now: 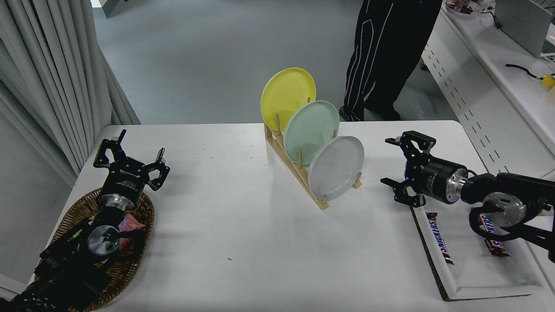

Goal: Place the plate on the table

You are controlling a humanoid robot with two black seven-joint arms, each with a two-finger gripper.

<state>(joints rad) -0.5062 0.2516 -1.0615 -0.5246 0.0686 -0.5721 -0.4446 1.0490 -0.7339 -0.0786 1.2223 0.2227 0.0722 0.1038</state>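
The plate stands on edge in the nearest slot of a wooden rack near the centre of the bench, its face turned toward 4 o'clock. Behind it in the same rack, toward 11 o'clock, stand a mint plate and then a yellow plate. The right tool hangs at 3 o'clock of the plate, near it but apart, its fingers spread wide and holding nothing, pointed toward 9 o'clock. Just past it at 4 o'clock lies a white tray with two candy bars in it. The left tool is parked at the bench's 8 o'clock side, fingers released, its arm over a wicker basket. A person's dark trouser legs stand at 1 o'clock beyond the bench's far edge.
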